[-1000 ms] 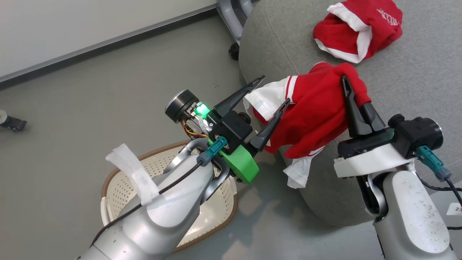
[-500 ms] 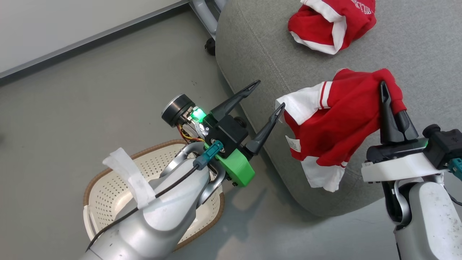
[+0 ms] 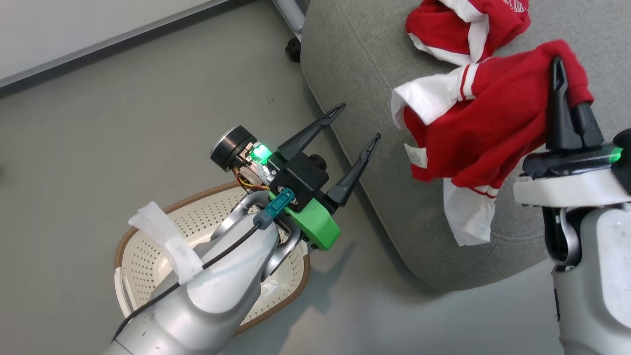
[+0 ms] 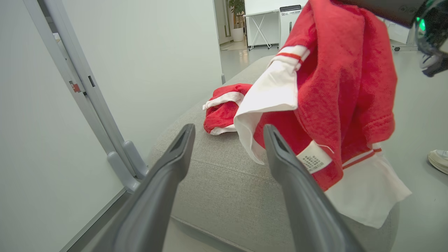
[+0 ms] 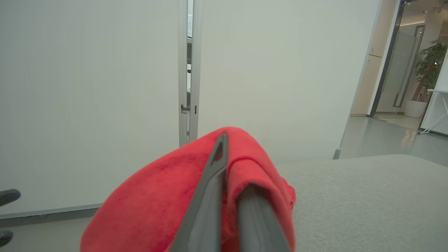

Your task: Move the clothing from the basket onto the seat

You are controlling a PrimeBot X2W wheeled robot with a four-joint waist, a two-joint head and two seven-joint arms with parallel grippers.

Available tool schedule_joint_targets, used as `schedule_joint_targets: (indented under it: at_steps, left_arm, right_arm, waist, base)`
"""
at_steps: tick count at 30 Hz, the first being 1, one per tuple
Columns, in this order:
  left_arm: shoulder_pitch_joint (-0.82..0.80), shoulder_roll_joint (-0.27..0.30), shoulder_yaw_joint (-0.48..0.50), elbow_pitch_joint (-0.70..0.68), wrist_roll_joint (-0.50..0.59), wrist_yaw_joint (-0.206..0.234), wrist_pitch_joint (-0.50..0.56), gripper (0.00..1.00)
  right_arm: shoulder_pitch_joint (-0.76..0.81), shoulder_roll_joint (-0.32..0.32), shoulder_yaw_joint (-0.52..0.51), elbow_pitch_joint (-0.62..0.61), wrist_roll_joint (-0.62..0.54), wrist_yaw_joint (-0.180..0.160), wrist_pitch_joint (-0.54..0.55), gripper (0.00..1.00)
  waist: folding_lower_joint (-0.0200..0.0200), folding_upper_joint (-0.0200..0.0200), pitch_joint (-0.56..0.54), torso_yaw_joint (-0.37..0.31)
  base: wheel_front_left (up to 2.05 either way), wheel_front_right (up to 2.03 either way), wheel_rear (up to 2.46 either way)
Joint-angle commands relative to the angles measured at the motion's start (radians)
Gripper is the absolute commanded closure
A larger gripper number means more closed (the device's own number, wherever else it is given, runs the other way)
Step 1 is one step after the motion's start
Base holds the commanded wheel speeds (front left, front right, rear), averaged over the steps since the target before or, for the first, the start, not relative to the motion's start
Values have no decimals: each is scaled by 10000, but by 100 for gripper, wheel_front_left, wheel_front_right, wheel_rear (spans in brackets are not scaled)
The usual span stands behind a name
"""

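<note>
From the head view, the right gripper (image 3: pixel 567 84) is clamped on a red striped garment (image 3: pixel 493 118), its two fingers pressed together with cloth pinched between them. The garment hangs in the air over the near edge of the grey seat (image 3: pixel 365 98), with a white panel drooping at the bottom. A second garment (image 3: pixel 463 24), red with white trim, lies bunched on the seat just beyond the hanging one. The left gripper (image 3: pixel 360 121) has its fingers spread wide and holds nothing. It sits beside the seat's edge and above the cream basket (image 3: pixel 148 256), which stands on the floor (image 3: pixel 123 123) partly behind the left forearm. This view shows the basket; both wrist views lack it.

The left wrist view looks between the left gripper's (image 4: pixel 228 129) parted fingers at the striped garment (image 4: pixel 343 87), hanging close in front. Here a white care label (image 4: pixel 313 159) shows, which the head view gives only small. The second garment (image 4: pixel 224 112) rests further back on the seat (image 4: pixel 217 182). A pale shoe (image 4: pixel 439 159) stands on the floor at the right edge.

The right wrist view shows the right gripper (image 5: pixel 232 164) closed on the red cloth (image 5: pixel 157 196), the seat (image 5: pixel 367 196) below, and a potted plant (image 5: pixel 428 66) far off.

Counted: two garments, one basket, one seat, two grippers.
</note>
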Motion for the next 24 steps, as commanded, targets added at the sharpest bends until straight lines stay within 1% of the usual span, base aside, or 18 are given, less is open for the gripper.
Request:
schedule_joint_targets:
  at_steps: [1,6,10,14,18,22,24]
  left_arm:
    - [-192,82,54,-37,-18,37,-2,0]
    - [-426,173,170,-111,41,68,-2,0]
    - [-667,263,266,-165,114,85,-2,0]
    - [-918,348,364,-225,165,91,-2,0]
    - [-1144,392,442,-314,258,86,-2,0]
    - [-1341,409,506,-397,330,74,-2,0]
    - [-1407,391,524,-435,360,64,-2,0]
  right_arm:
    - [-381,-91,-110,-79,-72,-7,-25,100]
    - [-1634,-316,-536,-74,-175,-7,-23,100]
    - [-2776,-715,-949,95,-236,-7,-23,100]
    - [-4094,-1375,-1418,309,-257,-7,-23,100]
    - [-5429,-2216,-1885,684,-230,-7,-23,100]
    - [-6618,-3088,-2014,1362,-95,-7,-23,100]
    - [-6940,-3372,-1997,1709,-120,-7,-23,100]
  waist:
    - [0,0,253,153]
    - [0,0,764,396]
    - [0,0,1253,622]
    - [0,0,1785,841]
    - [0,0,2252,1014]
    - [0,0,2622,1170]
    - [0,0,2746,1227]
  base:
    - [0,0,0]
    - [0,0,0]
    - [0,0,0]
    - [0,0,0]
    - [0,0,0]
    - [0,0,0]
    - [0,0,0]
